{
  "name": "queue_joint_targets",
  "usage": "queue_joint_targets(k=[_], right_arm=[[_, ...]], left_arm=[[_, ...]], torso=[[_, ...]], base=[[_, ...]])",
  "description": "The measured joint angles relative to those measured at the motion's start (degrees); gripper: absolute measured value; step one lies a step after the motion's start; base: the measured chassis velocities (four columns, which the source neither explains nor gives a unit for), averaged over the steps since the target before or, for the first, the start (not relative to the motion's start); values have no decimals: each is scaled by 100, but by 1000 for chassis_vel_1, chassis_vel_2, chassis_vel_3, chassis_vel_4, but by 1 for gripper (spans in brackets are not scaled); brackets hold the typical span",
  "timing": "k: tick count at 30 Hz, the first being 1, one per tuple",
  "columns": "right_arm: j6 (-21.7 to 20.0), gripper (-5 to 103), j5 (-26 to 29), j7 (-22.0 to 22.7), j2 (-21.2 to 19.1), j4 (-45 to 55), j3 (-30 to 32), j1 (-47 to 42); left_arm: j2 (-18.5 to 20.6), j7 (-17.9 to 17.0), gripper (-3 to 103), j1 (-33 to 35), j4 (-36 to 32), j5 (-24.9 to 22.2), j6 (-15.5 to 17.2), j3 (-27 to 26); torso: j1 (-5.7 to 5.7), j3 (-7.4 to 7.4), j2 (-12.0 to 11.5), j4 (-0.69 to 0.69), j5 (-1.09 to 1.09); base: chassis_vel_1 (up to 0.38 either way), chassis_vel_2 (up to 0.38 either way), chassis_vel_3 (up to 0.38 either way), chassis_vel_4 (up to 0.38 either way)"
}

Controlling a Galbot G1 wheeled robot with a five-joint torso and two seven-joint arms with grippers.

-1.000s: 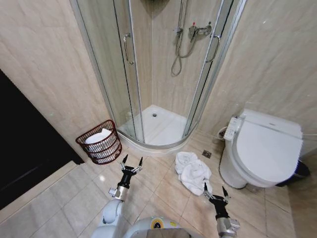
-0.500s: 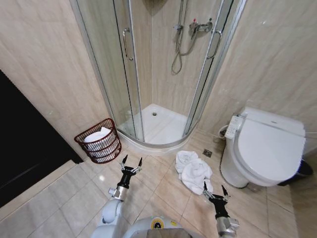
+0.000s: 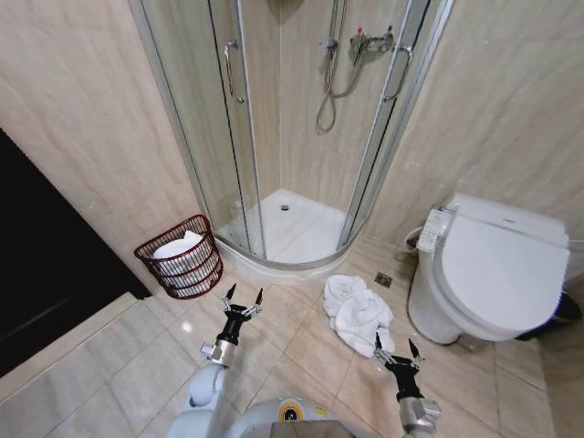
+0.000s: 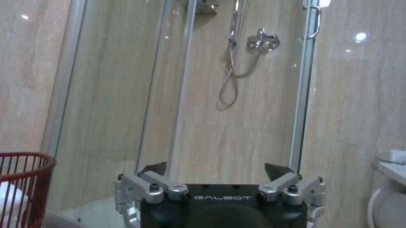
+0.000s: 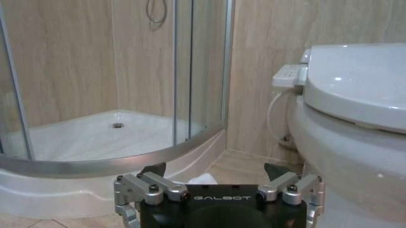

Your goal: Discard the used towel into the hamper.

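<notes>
Both grippers are held wide open with nothing gripped: left gripper [image 3: 244, 297] near the hamper [image 3: 181, 258], right gripper [image 3: 393, 348] just beside the crumpled white towel [image 3: 358, 314].

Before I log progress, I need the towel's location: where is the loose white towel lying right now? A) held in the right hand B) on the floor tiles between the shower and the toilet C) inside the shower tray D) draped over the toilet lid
B: the towel lies crumpled on the floor between the shower and toilet, ahead of the open, empty right hand.
</notes>
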Motion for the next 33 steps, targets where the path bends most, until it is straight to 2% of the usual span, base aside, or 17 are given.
queue_joint_targets(k=[22,25,33], right_arm=[[3,100,-89,8,0,7,-26,-1],[5,100,-89,8,0,7,-28,-3],[32,100,-141,76,0,-16,-26,21]], left_arm=[[28,28,100,19,15,-1,-9,-38],[-1,34,100,4,34,16,-107,-48],[-2,114,100,0,41,33,-130,-64]], torso=[[-237,-280,-515,0,0],[-275,-324,-599,0,0],[-328,-386,-713,0,0]], base=[[0,0,0,0],[0,0,0,0],[0,0,0,0]])
